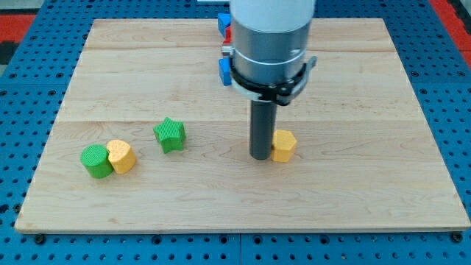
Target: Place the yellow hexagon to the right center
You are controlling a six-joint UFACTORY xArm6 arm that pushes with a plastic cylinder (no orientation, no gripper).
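Note:
The yellow hexagon [284, 145] lies on the wooden board [243, 213], a little right of the middle. My tip [260, 157] rests on the board right against the hexagon's left side. A green star [170, 135] lies left of the middle. A green round block [95, 161] and a yellow block [121, 156] touch each other near the view's bottom left.
The arm's grey body [269, 37] hides part of the board's top middle. Blue blocks [225, 71] and a red block [227, 34] show partly at its left edge. Blue pegboard [456, 88] surrounds the board.

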